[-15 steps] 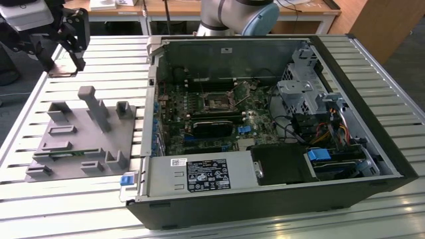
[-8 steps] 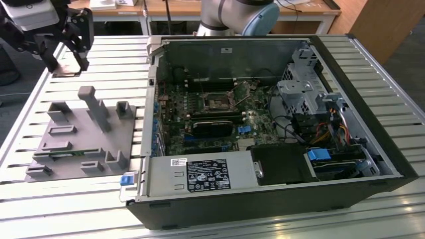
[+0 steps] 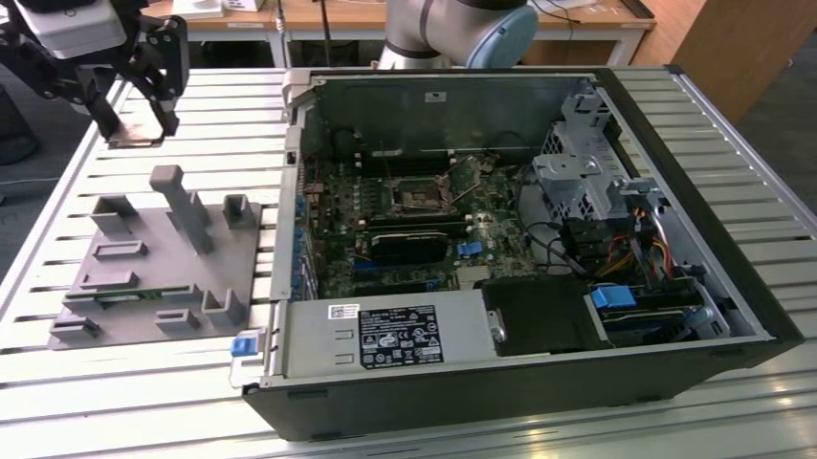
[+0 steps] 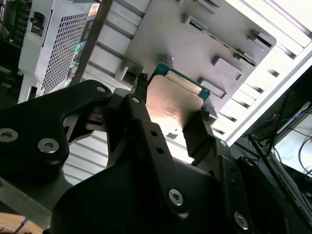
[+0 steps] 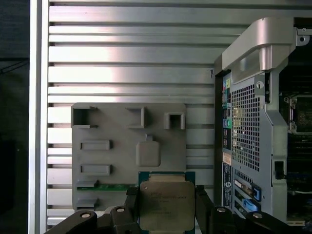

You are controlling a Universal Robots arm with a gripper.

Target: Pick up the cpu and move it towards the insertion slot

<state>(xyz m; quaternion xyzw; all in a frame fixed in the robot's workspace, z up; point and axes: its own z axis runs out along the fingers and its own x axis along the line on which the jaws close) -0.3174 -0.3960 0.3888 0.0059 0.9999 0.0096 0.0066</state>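
Observation:
The cpu (image 5: 167, 204) is a flat square chip with a silvery top, and my gripper (image 5: 167, 210) is shut on it, one dark finger on each side. In the second wrist view the cpu (image 4: 173, 105) hangs between the fingers (image 4: 142, 87) above the grey fixture (image 4: 195, 34). In the exterior view my gripper (image 3: 137, 129) is at the far back on the exterior view's left, above the slatted table, with the cpu (image 3: 134, 142) at its tips. The insertion slot (image 3: 419, 191) is the square socket on the motherboard inside the open computer case, well to the exterior view's right of my gripper.
The grey plastic fixture (image 3: 153, 258) with upright posts lies on the slatted table (image 3: 230, 105), left of the case in the exterior view. A green memory stick (image 5: 114, 186) lies in it. The open computer case (image 3: 715, 220) has raised walls, cables and a black card (image 3: 408, 244) inside.

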